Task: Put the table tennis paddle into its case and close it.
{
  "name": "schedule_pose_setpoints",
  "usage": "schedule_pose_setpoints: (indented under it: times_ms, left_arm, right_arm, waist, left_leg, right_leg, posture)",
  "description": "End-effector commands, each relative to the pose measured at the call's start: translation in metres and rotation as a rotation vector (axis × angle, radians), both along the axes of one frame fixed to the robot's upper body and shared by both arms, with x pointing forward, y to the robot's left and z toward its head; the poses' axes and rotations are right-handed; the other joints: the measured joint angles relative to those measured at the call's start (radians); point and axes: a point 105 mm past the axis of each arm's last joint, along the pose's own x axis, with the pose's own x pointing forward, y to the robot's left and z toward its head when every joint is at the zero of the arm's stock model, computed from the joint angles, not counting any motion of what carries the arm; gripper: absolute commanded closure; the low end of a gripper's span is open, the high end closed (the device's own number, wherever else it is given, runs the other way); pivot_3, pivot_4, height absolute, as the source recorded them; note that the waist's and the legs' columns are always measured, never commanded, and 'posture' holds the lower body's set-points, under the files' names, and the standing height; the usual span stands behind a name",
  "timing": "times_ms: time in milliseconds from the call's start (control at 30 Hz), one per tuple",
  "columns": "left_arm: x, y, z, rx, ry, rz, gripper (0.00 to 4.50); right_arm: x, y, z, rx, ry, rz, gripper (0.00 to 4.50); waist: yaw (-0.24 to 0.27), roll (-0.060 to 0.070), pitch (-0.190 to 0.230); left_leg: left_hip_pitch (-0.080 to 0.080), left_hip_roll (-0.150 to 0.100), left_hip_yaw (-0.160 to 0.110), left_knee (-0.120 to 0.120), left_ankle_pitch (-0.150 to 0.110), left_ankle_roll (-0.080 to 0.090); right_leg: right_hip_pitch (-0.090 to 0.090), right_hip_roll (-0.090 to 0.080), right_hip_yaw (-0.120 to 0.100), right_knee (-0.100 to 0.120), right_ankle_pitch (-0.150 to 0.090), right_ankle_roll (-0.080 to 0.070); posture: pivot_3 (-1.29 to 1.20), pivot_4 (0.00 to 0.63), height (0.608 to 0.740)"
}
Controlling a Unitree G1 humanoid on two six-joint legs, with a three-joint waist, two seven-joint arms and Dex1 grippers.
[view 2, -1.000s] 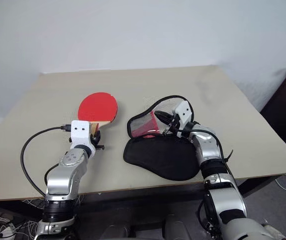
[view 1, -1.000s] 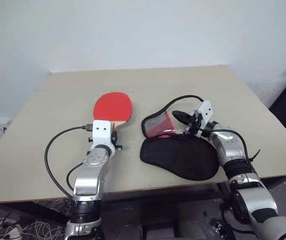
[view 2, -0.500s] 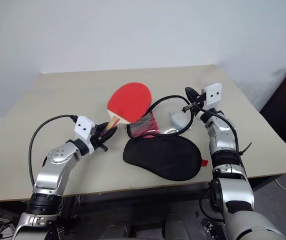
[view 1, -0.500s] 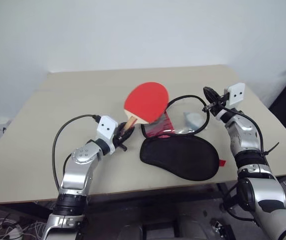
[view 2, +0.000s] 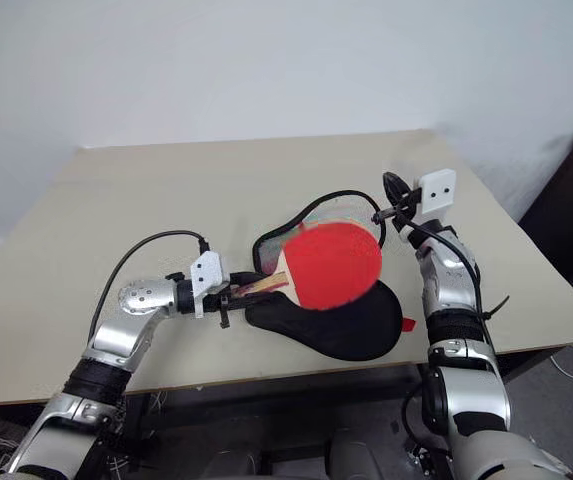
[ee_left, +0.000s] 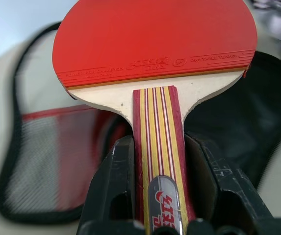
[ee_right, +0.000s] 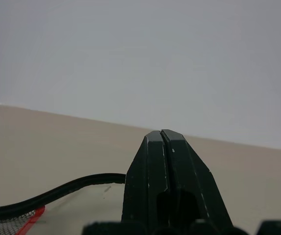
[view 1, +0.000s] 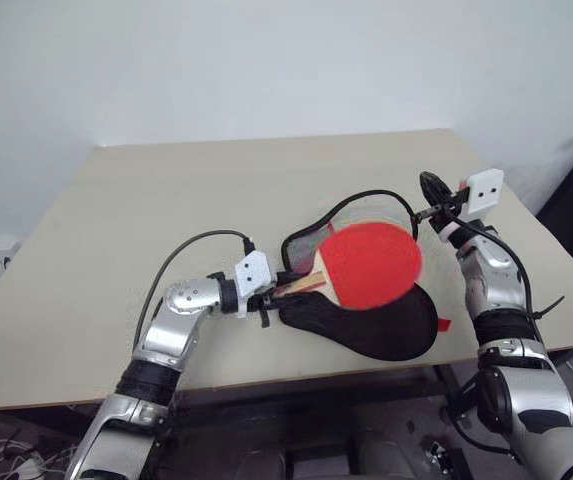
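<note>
Paddle (view 1: 371, 263) handle sits clamped between the black fingers (ee_left: 112, 188) of the left gripper (view 1: 278, 287), which pinches the striped wooden grip from both sides. That gripper points sideways toward the robot's right, so the round red face hangs level over the case (view 1: 386, 325), above the gap between the case's two halves. The case lies unzipped on the tan table (view 1: 146, 200): its black fabric half rests nearer the robot, partly under the paddle head, while the clear and red half (ee_left: 47, 147) spreads out on the far side, edged by the black zip (view 2: 336, 196).

The right gripper (ee_right: 162, 142) is raised at the far right side of the case, its two fingers pressed together, with nothing between them. Behind the table stands a plain pale wall (view 1: 266, 60).
</note>
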Motion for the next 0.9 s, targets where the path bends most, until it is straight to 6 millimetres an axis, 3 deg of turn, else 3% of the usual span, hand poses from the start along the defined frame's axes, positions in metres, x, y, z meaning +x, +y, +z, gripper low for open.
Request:
schedule_pose_setpoints:
  times_ms: [33, 467, 900]
  left_arm:
    - [0.009, -0.007, 0.013, 0.033, -0.072, -0.085, 3.39]
    - [0.016, -0.019, 0.005, 0.156, -0.008, -0.298, 3.39]
    - [0.031, -0.034, -0.001, 0.204, -0.014, -0.302, 3.39]
  right_arm:
    - [-0.005, -0.004, 0.023, 0.024, -0.082, -0.017, 4.50]
    - [-0.027, -0.023, 0.016, 0.035, -0.080, -0.096, 4.50]
    - [-0.037, -0.020, 0.008, 0.057, -0.065, -0.105, 4.50]
  waist:
    - [0.000, 0.000, 0.000]
    - [0.001, 0.000, 0.000]
    - [0.002, 0.000, 0.000]
  left_leg:
    - [0.000, 0.000, 0.000, 0.000, 0.000, 0.000]
    - [0.000, 0.000, 0.001, 0.002, 0.000, 0.002]
    - [-0.001, -0.001, 0.003, 0.005, 0.000, 0.004]
  right_leg:
    - [0.000, 0.000, 0.000, 0.000, 0.000, 0.000]
    - [0.001, 0.000, 0.001, 0.000, -0.001, 0.005]
    - [0.001, 0.000, 0.003, 0.000, 0.000, 0.009]
  posture:
    - [0.00, 0.000, 0.740]
    - [0.00, 0.000, 0.740]
    - [0.00, 0.000, 0.740]
